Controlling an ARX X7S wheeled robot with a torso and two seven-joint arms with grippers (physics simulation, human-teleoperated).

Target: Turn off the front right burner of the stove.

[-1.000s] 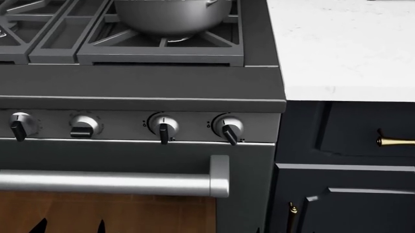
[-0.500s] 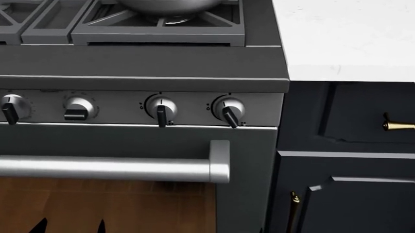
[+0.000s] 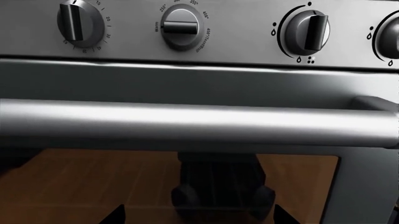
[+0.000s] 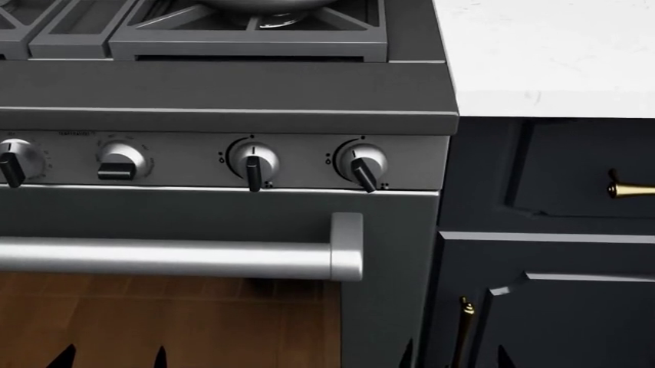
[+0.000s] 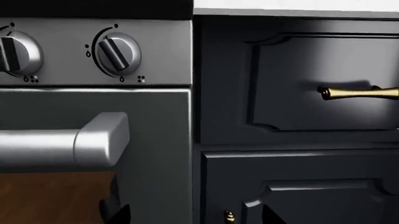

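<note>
facing the large dark-grey gas stove [image 4: 225, 88], approach step, no knob reached yet

front right burner [image 4: 274, 21] barely visible at the head view's top edge under a steel pot [image 4: 268, 4]; rightmost silver knob with black pointer [image 4: 360, 162] sits turned off vertical, likely the one to grasp and rotate back. only dark fingertip tips of both grippers showing, empty, opening impossible to tell. thick steel oven bar handle [image 4: 184, 258] juts out just below the knobs, navy cabinet with brass handle [image 4: 553, 230] beside

Soft, even light from above falls on the stove [image 4: 225, 84], leaving a bright band of glare along the oven bar handle [image 4: 184, 257] and a pale, washed-out countertop [image 4: 553, 54]. The navy cabinet [image 4: 542, 253] sits dim. All three renders stay sharp, without edge distortion.
</note>
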